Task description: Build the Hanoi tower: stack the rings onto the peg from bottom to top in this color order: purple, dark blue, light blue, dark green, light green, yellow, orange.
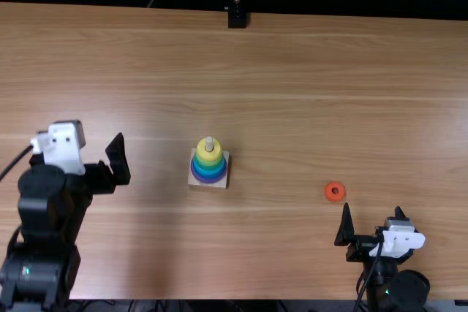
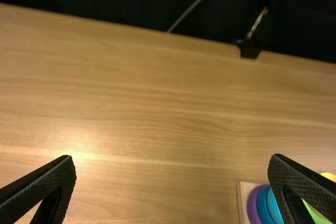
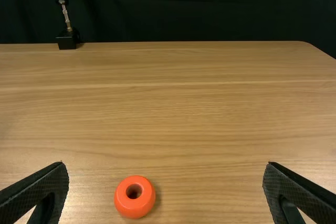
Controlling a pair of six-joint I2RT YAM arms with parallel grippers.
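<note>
My left gripper [image 1: 99, 134] stands open at the left of the table, left of the tower; in its wrist view the left gripper [image 2: 172, 157] has widely parted fingers with nothing between them. A square wooden base [image 1: 220, 183] carries stacked rings, purple [image 1: 209, 180] lowest, then blue and green shades, with the yellow ring [image 1: 208, 156] uppermost around the wooden peg [image 1: 209, 144]. The orange ring [image 1: 335, 191] lies flat, just beyond my right gripper [image 1: 372, 208]. In the right wrist view the orange ring [image 3: 135, 197] appears near the open, unloaded right gripper [image 3: 166, 164].
A black stand foot [image 1: 237, 18] with a metal rod is at the table's far edge, in front of a dark curtain. Bare wood of the table [image 1: 278, 122] lies between the tower and the orange ring.
</note>
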